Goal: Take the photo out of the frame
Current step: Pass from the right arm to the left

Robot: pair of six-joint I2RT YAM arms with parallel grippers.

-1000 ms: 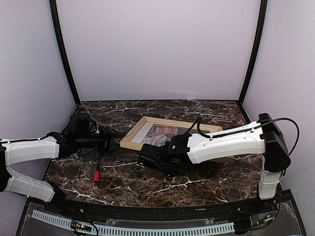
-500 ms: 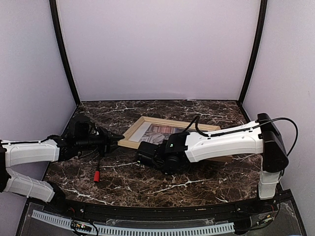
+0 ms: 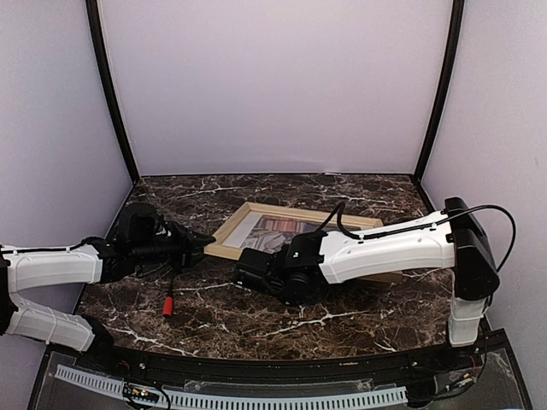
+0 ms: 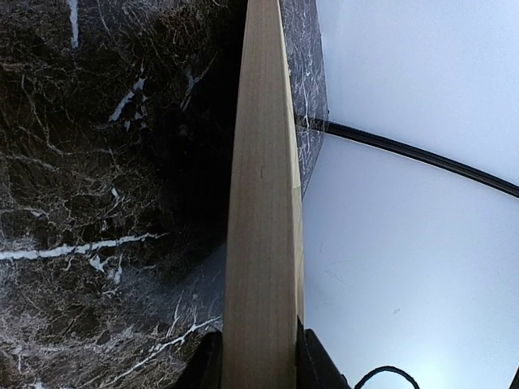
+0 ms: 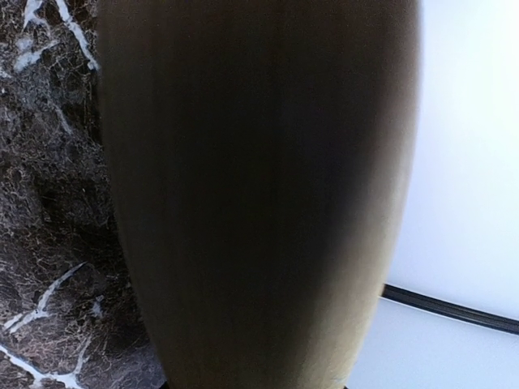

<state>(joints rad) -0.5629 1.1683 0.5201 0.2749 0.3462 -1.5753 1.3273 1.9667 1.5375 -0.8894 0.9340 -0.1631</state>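
Frame [image 4: 263, 178] edge pinched tight in left hand [image 4: 258, 348]; right hand [image 3: 246, 273] at frame's near rail, closed on it.

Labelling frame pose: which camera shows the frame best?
Top external: most of the frame shows, though the right arm crosses it. Left wrist shows just one moulding edge running between its fingers. Right wrist is filled by a blurred brown surface, probably the moulding, too close to read.
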